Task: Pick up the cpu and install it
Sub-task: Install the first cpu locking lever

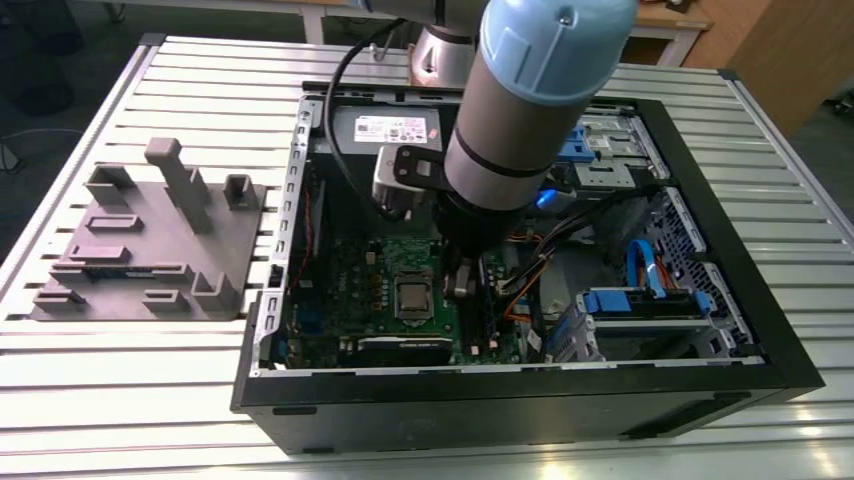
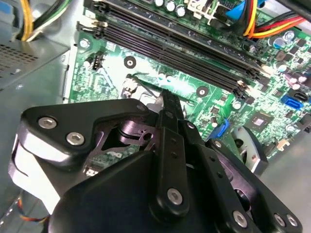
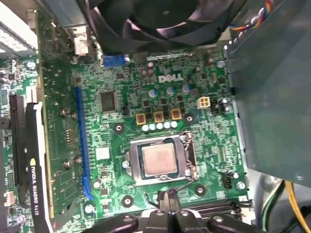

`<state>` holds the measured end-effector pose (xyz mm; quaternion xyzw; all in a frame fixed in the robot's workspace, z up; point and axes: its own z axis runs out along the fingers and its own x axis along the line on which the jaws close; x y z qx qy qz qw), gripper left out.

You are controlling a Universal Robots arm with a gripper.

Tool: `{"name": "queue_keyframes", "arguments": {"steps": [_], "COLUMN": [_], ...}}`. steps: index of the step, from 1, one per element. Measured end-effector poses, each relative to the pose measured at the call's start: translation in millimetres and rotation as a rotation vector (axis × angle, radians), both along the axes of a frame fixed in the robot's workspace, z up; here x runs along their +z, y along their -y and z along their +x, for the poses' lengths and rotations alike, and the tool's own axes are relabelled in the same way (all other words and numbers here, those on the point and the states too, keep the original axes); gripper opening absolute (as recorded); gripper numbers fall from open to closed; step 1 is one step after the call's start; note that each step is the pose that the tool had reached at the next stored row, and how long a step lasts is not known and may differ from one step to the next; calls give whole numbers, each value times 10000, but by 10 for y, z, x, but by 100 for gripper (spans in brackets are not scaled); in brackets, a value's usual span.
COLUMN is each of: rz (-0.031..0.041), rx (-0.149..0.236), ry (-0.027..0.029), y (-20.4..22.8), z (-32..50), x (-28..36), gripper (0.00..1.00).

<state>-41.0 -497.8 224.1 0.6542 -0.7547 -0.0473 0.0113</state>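
Observation:
The cpu [image 3: 159, 159], a flat square chip with a silvery top, lies in its socket on the green motherboard [image 3: 121, 141], framed by the metal socket bracket [image 3: 190, 154]. In the exterior view the cpu [image 1: 414, 297] sits in the middle of the board inside the open computer case. My gripper [image 1: 461, 288] hangs just to the exterior view's right of it. Its fingers are shut together with nothing between them. In the first wrist view the gripper [image 3: 169, 195] is beside the socket's edge, near the thin wire lever [image 3: 181, 183]. In the second wrist view the gripper [image 2: 166, 99] points down at the board.
The black case wall [image 1: 534, 400] rings the work area. A power supply box [image 1: 387, 125], a fan [image 3: 155, 19], a graphics card [image 3: 34, 160], memory slots [image 2: 184, 53] and loose cables [image 1: 527, 290] crowd the board. A grey fixture [image 1: 147, 250] stands on the slatted table [image 1: 120, 380].

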Motion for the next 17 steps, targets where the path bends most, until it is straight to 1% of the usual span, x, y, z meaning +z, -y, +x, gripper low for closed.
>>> {"name": "queue_keyframes", "arguments": {"steps": [3,5,7,14,17], "rz": [0,0,-1,1,2], "rx": [113,208,278,536,645], "ry": [-6,-14,-15,-15,-14], "y": [14,32,53,92,112], "z": [0,0,-2,-11,-16], "x": [-52,-74,-95,-199,-219], "gripper": [10,10,10,10,10]}}
